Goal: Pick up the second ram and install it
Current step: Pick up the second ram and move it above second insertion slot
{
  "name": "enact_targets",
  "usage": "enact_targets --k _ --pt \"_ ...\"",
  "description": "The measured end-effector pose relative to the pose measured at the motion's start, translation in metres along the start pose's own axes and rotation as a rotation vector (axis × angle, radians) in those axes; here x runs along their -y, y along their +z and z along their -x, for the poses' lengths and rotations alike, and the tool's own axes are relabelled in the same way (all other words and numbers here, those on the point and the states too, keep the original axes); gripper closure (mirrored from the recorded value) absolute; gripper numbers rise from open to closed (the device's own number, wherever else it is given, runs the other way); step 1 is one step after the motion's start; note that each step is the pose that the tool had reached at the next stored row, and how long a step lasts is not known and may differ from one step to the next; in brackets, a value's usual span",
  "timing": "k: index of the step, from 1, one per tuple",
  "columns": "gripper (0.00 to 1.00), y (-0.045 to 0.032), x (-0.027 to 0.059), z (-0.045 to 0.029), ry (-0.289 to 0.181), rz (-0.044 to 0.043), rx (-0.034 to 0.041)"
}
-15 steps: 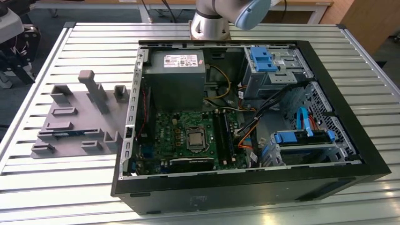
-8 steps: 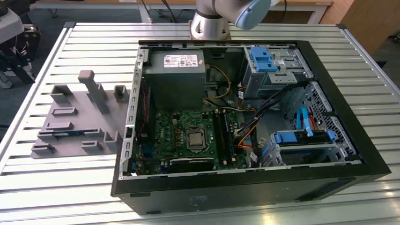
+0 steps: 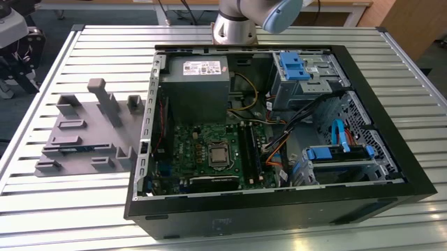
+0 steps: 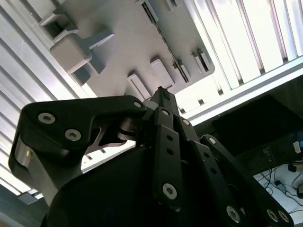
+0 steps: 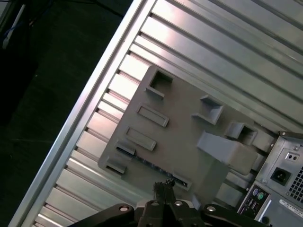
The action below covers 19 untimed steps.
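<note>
Closest, the gripper (image 4: pixel 161 93) hangs clenched on nothing above the grey fixture (image 3: pixel 94 136), where the second ram (image 5: pixel 151 164) stands on edge in a slot, a thin dark strip. At the exterior view's right sits the open computer case (image 3: pixel 279 209).

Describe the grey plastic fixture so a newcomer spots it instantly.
Find the open black computer case on the slatted metal table. Beside it, on the exterior view's left, lies the flat grey plastic fixture; only it has upright blocks and slots.
</note>
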State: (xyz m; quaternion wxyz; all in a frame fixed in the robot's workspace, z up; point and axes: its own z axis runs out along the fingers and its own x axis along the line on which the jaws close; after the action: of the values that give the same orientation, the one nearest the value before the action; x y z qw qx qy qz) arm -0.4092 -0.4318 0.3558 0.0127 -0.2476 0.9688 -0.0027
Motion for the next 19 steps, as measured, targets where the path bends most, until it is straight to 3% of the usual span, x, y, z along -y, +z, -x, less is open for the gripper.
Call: enact_targets --k 4,19 --pt "0.89 0.0001 0.0 0.0 -0.052 0.0012 0.0006" --pt "0.89 0.0014 0.0 0.0 -0.325 0.0075 0.0036"
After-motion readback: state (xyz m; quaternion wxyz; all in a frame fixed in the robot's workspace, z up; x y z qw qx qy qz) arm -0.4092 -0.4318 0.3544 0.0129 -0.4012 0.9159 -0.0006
